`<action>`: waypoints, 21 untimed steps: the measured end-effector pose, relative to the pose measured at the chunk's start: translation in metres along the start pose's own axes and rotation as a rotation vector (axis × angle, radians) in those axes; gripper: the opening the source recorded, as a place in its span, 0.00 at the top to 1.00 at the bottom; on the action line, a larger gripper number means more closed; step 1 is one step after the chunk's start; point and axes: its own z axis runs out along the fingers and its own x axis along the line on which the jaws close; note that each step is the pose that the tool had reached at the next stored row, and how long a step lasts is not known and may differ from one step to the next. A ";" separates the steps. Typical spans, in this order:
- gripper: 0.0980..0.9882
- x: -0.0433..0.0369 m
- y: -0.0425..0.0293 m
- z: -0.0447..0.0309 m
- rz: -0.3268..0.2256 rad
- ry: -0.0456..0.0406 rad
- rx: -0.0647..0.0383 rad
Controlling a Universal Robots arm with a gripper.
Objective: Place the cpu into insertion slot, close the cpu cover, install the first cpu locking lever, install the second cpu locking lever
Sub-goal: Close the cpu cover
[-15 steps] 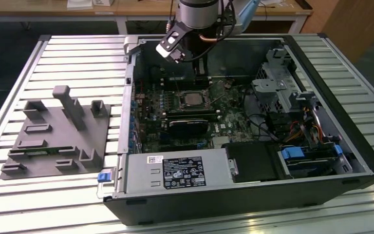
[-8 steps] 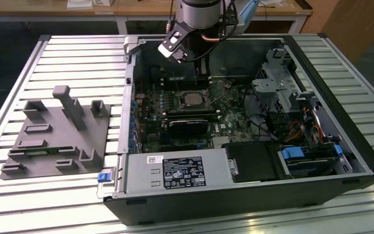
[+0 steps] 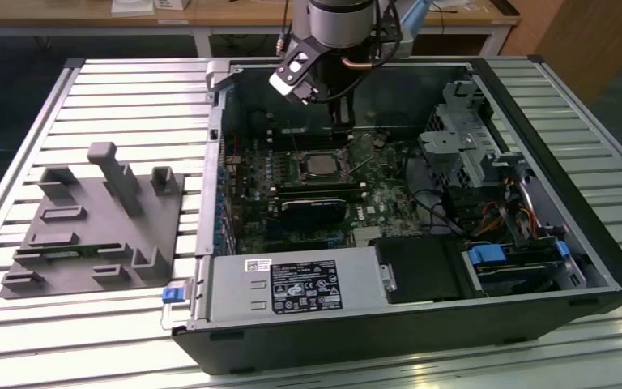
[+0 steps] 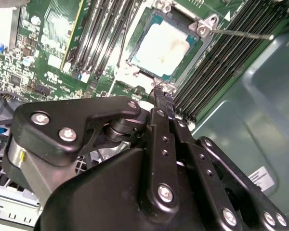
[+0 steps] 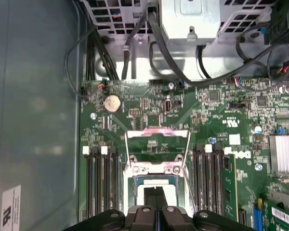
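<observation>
Judging the first step done: seeing the cpu [image 4: 164, 48] lying flat and square inside the insertion slot [image 4: 203, 27], on the green board in the far half of the open computer case [image 3: 289, 340] resting on the slatted tabletop [image 3: 127, 105]. Counting the rest as not yet done: finding the cpu cover [image 5: 156, 130] apparently tilted up off the slot on the side toward the metal drive cage [image 5: 188, 14], with green board visible through its window, and a thin wire lever [image 4: 241, 33] sticking out sideways rather than tucked down. Hanging the claw [image 4: 162, 98] just over the slot's edge, fingertips pressed together and gripping nothing, apparently not touching the chip. Noting the cpu's look: a pale tan-silver square face with a faint smudge, a thin greenish border, no tilt visible. Passing over the grey holder [image 3: 95, 219] standing on the tabletop at the exterior view's left, well apart from the slot.
</observation>
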 end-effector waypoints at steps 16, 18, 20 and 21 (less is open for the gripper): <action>0.99 0.0014 0.0331 0.0033 0.000 -0.0001 0.000; 0.99 0.0015 0.0362 0.0035 0.000 -0.0002 0.000; 0.99 0.0017 0.0392 0.0039 0.000 -0.0001 0.000; 0.99 0.0017 0.0408 0.0040 0.000 0.0000 0.000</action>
